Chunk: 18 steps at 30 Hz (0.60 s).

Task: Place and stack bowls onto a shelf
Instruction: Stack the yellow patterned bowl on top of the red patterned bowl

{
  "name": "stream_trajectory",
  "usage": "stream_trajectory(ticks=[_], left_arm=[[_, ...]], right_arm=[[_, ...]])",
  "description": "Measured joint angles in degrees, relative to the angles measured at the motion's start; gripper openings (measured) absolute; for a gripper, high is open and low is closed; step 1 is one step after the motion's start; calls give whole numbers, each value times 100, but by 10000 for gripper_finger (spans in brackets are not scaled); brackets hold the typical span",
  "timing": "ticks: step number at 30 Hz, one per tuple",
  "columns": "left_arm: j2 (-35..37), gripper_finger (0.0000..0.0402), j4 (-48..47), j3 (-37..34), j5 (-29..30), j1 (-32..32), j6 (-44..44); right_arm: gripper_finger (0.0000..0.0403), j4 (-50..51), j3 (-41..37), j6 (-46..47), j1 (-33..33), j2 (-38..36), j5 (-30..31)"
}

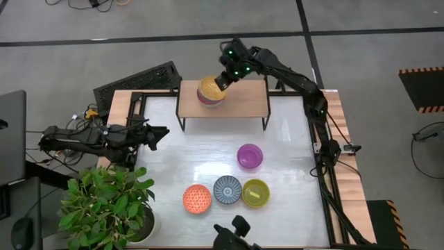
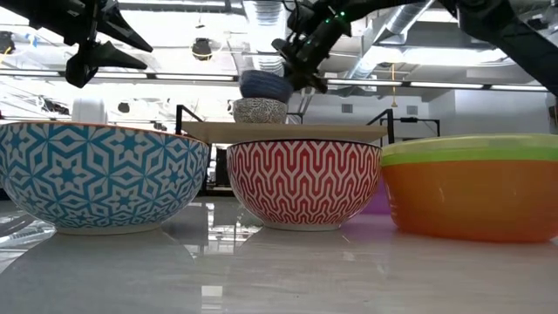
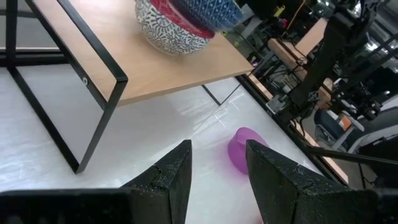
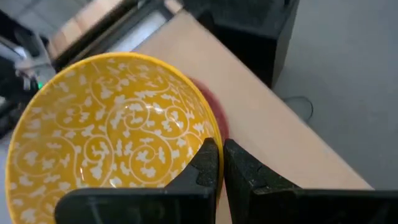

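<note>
Near counter point(image 1: 208, 167) edge: three bowls in a row, close together. Orange patterned bowl point(image 1: 197, 198), blue-grey patterned bowl point(image 1: 227, 189) just beside it, olive-yellow bowl point(image 1: 256, 192) just beside that. Purple bowl point(image 1: 250, 156) sits alone farther in, apart from the row. Wide bare counter lies between these and the shelf point(image 1: 243, 104); more bare surface toward the left.

Left gripper point(image 1: 161, 135) hangs at the counter's left side, jaws apart, holding nothing.

Shelf stands at the far edge. Its right half of plank, roughly, is bare. On its left part rests the pink patterned bowl point(image 3: 168, 34). Right gripper point(image 1: 223, 78) reaches in from the far side, jaws clamped on the rim of the yellow bowl point(image 1: 211, 87), held tilted directly above the pink one; contact between the two can't be judged.
</note>
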<state>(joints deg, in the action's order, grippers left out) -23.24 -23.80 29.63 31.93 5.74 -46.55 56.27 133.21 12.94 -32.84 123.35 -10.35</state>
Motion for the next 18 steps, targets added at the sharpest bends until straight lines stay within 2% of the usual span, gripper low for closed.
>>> stream_trajectory(ticks=[8, 14, 18], left_arm=[[-1, 135, -121, 0, 1, 0, -47], [-1, 135, -120, 0, 3, 0, -45], [0, 135, -122, 0, 3, 0, -45]], right_arm=[[32, 24, 2, -91, -30, 87, 13], [33, 18, 2, -161, -30, 87, 261], [69, 1, 2, -139, -24, 87, 264]])
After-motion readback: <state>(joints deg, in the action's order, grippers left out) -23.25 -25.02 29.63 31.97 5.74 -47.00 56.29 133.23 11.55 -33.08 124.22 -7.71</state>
